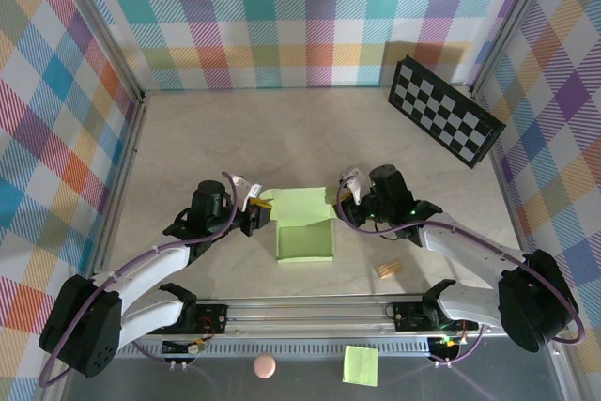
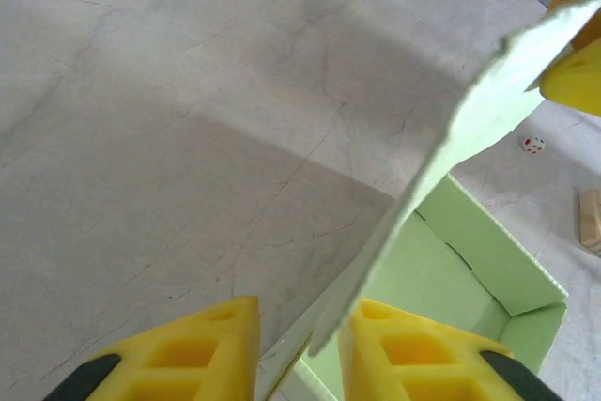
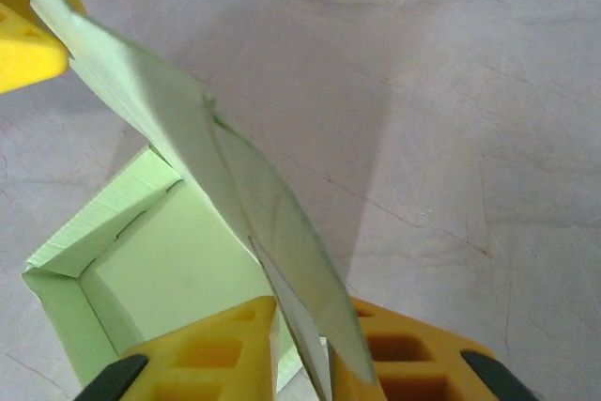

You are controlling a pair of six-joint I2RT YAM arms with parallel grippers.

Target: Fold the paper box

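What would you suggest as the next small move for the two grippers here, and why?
Probably finish closing both jaws on the raised flap of the box before folding it down. The left gripper and right gripper each straddle one end of that flap, and the left fingers show a gap beside it, so a pull now might slip.

Matt paper box (image 1: 305, 241), smooth marbled table (image 1: 216, 138)
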